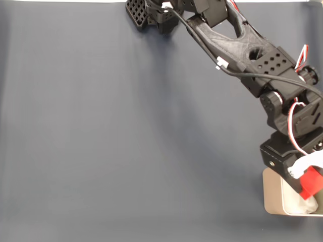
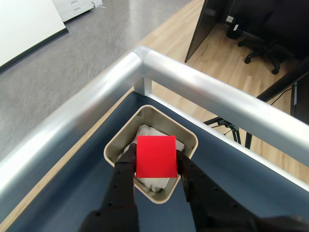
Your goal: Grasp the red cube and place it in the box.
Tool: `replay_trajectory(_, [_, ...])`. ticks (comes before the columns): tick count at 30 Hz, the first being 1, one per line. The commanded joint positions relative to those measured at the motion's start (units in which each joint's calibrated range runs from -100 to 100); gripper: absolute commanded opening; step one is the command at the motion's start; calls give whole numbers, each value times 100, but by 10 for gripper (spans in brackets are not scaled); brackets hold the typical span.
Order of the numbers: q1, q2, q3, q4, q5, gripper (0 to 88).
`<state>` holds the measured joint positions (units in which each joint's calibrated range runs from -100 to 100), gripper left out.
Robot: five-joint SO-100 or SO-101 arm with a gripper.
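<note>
The red cube [image 2: 155,156] is pinched between my two black fingers, and my gripper [image 2: 155,166] is shut on it. It hangs directly over the beige box [image 2: 120,137], whose white padding shows around it. In the fixed view the red cube [image 1: 311,184] sits at the arm's tip at the lower right, above the box [image 1: 273,199], with my gripper [image 1: 309,182] partly cut by the picture's edge.
The box stands in the corner of the dark blue table [image 1: 126,131], right beside two silver metal rails [image 2: 207,84] that meet there. Beyond the rails lie the floor and an office chair [image 2: 263,48]. The arm's base [image 1: 151,12] is at the top of the fixed view.
</note>
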<state>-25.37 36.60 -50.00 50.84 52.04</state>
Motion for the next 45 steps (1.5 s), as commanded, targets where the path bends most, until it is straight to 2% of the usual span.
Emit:
replay_trajectory(1, [-27, -82, -383, -247, -112, 35])
replay_trajectory(10, [-6, -90, -411, -452, -190, 43])
replay_trajectory(12, [-13, -90, -429, -452, -161, 105])
replay_trajectory(16, [-20, -90, -502, -452, -137, 283])
replay_trajectory(23, [-6, -99, -547, -420, -171, 402])
replay_trajectory(30, [-6, -99, -547, -403, -147, 433])
replay_trajectory(45, [2, -134, -547, -247, -147, 431])
